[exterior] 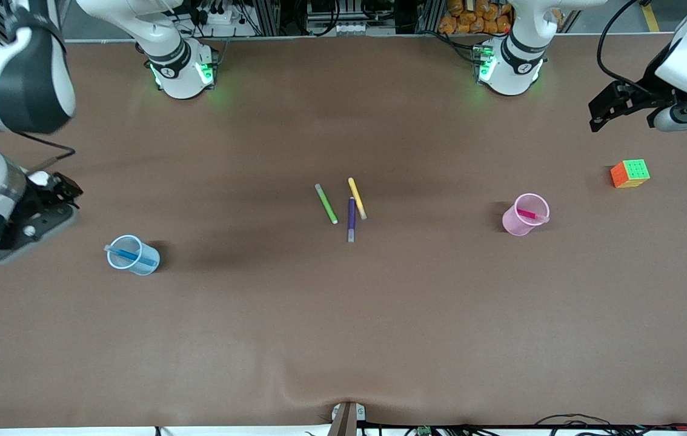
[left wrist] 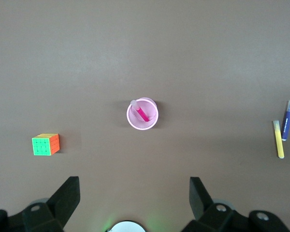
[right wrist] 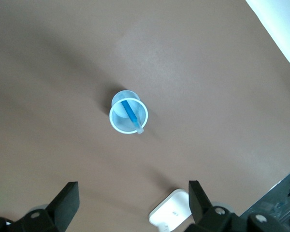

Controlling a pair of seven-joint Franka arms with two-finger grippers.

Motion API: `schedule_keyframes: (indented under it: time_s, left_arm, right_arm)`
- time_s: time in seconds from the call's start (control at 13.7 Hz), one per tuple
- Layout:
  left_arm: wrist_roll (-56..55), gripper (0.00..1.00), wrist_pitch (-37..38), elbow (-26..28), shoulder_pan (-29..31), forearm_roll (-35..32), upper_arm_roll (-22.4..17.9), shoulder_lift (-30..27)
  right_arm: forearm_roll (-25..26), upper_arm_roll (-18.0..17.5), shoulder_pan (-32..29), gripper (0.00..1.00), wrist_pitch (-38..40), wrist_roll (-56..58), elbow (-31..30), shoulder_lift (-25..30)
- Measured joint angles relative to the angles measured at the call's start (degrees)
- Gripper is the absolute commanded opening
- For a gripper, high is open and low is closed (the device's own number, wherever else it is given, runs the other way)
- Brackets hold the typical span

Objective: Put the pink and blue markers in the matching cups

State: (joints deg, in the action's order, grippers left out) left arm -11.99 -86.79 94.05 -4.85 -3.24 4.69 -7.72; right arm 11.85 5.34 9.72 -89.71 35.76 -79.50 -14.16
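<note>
Setting: robotics lab bench.
Arms: two white Franka bases are glowing green at the table's edge.
Surface: brown table covering is spanning the whole bench.
Background: aluminium framing and cabling are showing above the bases.
Props: cups, markers and a puzzle cube are lying as test objects.

The right wrist view looks down on the brown table. The light blue cup stands upright on it, and the blue marker leans inside, its greyish cap resting over the cup's rim. The right gripper hangs above the table with its two dark fingers spread wide apart and nothing between them. A white object shows between the fingers, and a pale strip runs along the table's edge.
</note>
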Motion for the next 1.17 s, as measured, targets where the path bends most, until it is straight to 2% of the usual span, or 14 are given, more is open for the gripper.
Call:
schedule_keyframes:
  time_s: [0.37, 0.58, 0.88, 1.17]
  left_arm:
    - [0.00, 1.00, -0.53, 0.54, 0.05, 0.00, -0.03, -0.04]
    - [0.00, 1.00, -0.65, 0.55, 0.08, 0.00, -0.04, -0.03]
    - [0.00, 1.00, -1.15, -0.79, 0.16, 0.00, -0.08, 0.84]
    - [0.00, 1.00, -1.14, -1.31, 0.19, 0.00, -0.10, 1.38]
  right_arm:
    - [-2.19, 0.14, -2.59, 1.00, 1.36, -1.74, -0.16, 1.66]
    - [-2.47, 0.19, -2.82, 1.00, 1.33, -9.43, 0.05, 3.08]
    - [-4.68, 0.20, -2.97, 1.00, 2.26, -21.79, 0.06, 7.94]
    - [-8.98, 0.27, -3.96, 1.00, 2.90, -30.36, -0.03, 11.10]
